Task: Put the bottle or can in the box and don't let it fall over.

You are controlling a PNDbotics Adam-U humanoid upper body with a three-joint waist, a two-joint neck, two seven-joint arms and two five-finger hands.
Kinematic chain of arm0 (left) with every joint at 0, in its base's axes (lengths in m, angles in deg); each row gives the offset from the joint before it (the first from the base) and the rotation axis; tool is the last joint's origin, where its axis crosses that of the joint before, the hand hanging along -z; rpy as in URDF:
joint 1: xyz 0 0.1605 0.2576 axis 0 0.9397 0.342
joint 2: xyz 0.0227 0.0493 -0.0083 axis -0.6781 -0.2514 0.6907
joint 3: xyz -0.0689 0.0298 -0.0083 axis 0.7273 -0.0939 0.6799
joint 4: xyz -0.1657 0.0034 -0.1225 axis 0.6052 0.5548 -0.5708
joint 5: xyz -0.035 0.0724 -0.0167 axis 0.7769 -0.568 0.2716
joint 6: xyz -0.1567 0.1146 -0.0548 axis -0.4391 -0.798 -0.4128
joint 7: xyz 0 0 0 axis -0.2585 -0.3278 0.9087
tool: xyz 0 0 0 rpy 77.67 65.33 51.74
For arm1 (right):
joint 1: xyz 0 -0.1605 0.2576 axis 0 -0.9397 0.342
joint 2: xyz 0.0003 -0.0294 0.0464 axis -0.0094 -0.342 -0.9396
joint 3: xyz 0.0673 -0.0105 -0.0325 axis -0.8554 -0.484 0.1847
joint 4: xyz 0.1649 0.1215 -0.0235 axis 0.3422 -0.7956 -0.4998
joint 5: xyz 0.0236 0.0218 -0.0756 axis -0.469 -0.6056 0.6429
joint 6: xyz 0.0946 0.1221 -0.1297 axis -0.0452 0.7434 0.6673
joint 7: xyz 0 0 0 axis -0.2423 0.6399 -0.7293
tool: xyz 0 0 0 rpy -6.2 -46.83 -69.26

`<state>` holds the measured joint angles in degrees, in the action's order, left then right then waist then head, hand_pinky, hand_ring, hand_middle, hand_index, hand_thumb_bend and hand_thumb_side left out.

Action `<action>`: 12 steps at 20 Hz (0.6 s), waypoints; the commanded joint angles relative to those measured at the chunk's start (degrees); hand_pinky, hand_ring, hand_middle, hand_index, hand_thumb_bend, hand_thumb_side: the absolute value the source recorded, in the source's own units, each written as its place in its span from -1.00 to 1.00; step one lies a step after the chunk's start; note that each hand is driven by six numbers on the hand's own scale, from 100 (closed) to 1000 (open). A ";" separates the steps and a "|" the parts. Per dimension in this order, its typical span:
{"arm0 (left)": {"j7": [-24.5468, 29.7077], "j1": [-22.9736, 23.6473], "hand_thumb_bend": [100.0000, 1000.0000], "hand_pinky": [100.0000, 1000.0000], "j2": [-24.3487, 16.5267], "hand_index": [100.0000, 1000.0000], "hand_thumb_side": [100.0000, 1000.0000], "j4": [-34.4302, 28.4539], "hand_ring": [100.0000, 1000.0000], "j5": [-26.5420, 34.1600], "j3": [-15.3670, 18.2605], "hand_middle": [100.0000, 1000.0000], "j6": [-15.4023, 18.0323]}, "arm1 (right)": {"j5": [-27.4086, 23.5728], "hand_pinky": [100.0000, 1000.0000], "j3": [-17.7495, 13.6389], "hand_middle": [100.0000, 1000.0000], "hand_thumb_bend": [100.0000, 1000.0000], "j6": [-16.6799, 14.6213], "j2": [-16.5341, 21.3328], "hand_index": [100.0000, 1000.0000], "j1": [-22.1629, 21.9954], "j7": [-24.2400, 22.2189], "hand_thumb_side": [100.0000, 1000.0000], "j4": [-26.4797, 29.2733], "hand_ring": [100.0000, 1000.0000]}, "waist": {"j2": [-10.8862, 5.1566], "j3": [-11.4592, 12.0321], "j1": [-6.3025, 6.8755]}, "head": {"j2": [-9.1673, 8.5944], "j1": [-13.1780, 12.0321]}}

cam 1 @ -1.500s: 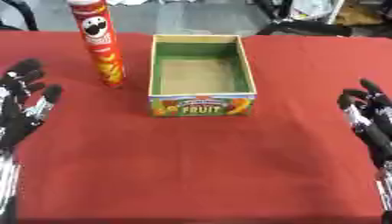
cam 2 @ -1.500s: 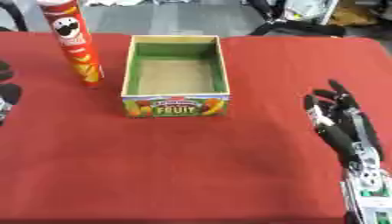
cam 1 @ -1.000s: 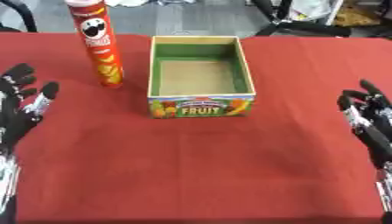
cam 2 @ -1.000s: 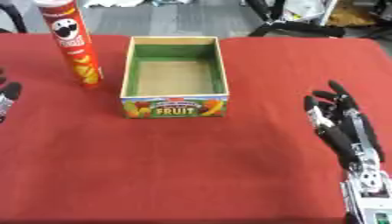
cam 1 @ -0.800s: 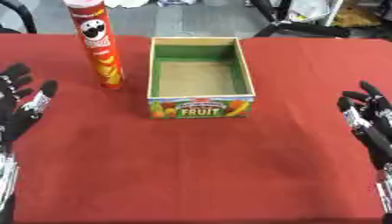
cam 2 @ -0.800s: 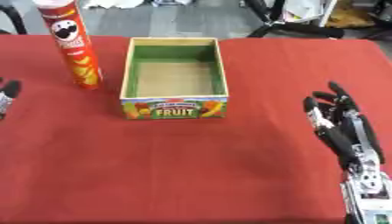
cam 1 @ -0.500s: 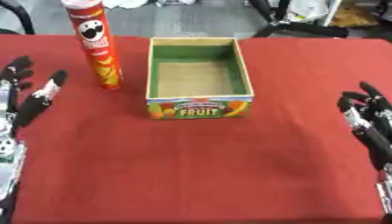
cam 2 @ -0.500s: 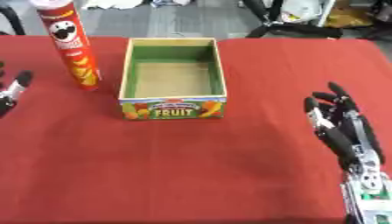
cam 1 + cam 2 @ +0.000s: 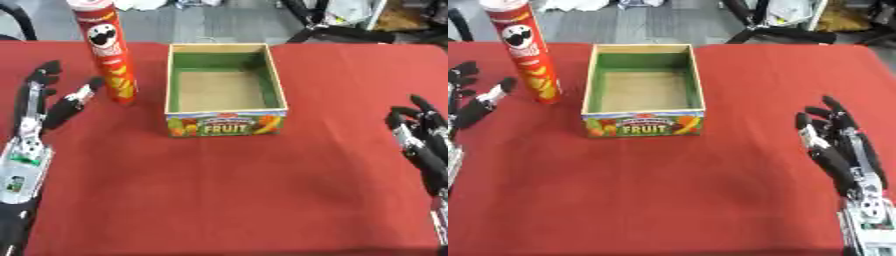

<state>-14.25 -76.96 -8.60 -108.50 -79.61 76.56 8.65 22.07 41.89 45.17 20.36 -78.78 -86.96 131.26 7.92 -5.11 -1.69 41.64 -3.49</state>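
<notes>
- Since the earlier frame: left hand [image 9: 42,120] advanced up and inward from the view's left edge toward the can; fingers spread wide, holding nothing; can and box unmoved.
- Nearest, at the lower right: right hand [image 9: 846,150] resting idle on the red table [image 9: 236,200], fingers bent toward the thumb, empty, well apart from everything.
- Mid-distance, left: open left hand, thumb tip close beside the lower part of the can [image 9: 107,50] but seemingly not yet touching it.
- Further back, left of centre: tall red chip can, upright on the cloth, white lid on top, just beside the box's left wall yet apart from it.
- Centre: cardboard fruit box [image 9: 223,90], green inner walls, bare brown floor, nothing inside; printed fruit label facing the camera.
- Risk, as a judgement: tall, narrow can, so easily toppled; a nudge from the thumb or fingertips low on the body before closing round it likely to tip it away or against the box.
- Further risk: gripped too low, likely to swing when lifted; lowered at a tilt or clipped on the box wall, likely to fall over inside.
</notes>
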 commanded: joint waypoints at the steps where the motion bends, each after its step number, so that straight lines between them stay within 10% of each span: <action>1: -1.35 -2.94 0.57 0.65 -1.92 0.78 0.18 2.58 0.68 0.11 -0.77 0.58 0.67 | -0.54 0.70 0.12 0.53 -0.57 -0.07 0.45 0.94 0.37 -0.27 -0.20 0.95 0.52 | -1.25 -0.43 0.09 | -0.50 -0.39; 12: -3.36 -8.60 0.46 0.66 -4.02 0.79 0.15 10.28 0.67 -1.05 -0.99 0.57 3.05 | -0.60 0.70 0.37 0.52 -0.57 -0.08 0.47 0.94 0.24 -0.57 -0.19 0.68 0.52 | -1.38 -1.92 0.07 | -0.48 -0.80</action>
<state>-17.37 -84.16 -10.50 -98.15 -80.17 75.52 11.37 22.02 42.35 45.14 20.35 -78.93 -87.34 131.23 7.83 -6.96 -1.69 41.64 -4.15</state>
